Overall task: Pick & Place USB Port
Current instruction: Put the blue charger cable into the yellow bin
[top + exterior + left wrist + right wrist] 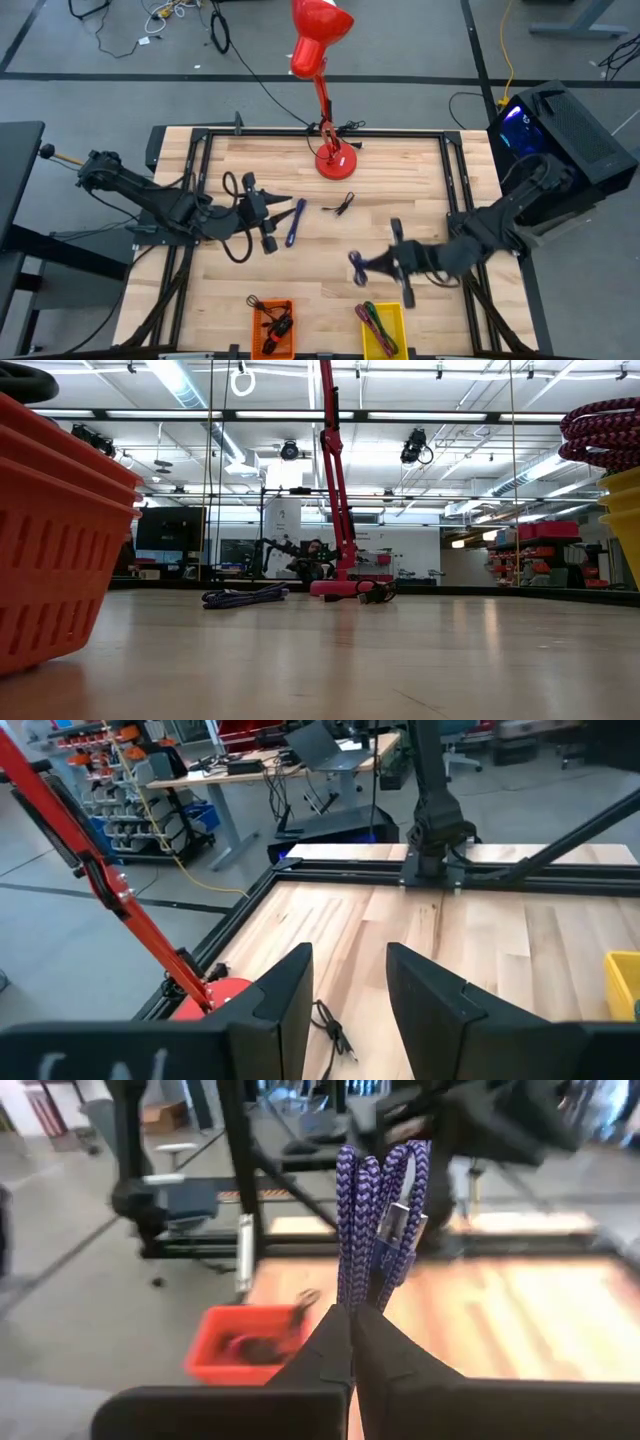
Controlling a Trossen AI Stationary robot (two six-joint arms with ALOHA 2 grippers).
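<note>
Two purple braided USB cables show. One lies stretched out on the table (pixel 295 222), (pixel 245 596), just beyond my left gripper (pixel 281 213), (pixel 350 960), which is open and hovers over the table's left middle. The other is a folded bundle (pixel 356 264) with a silver plug (pixel 404 1222), held by my right gripper (pixel 366 265), (pixel 350 1312), which is shut on it above the table's near middle. The orange bin (pixel 272 328) and yellow bin (pixel 383 328) stand at the near edge. My right gripper pinches the folded purple cable bundle (pixel 352 1285) between its two fingers, several strands together. The loops and the silver plug stick out past the fingertips. The bundle is lifted clear of the table; the low view shows none of it on the wood.
A red desk lamp stands with its base (pixel 335 160) at the far middle, its stem (pixel 110 890) beside my left gripper's view. A small black cable (pixel 342 205), (pixel 332 1028) lies near it. The orange bin (pixel 250 1342) holds dark cables; the yellow bin (pixel 625 510) holds a dark red one and a green one.
</note>
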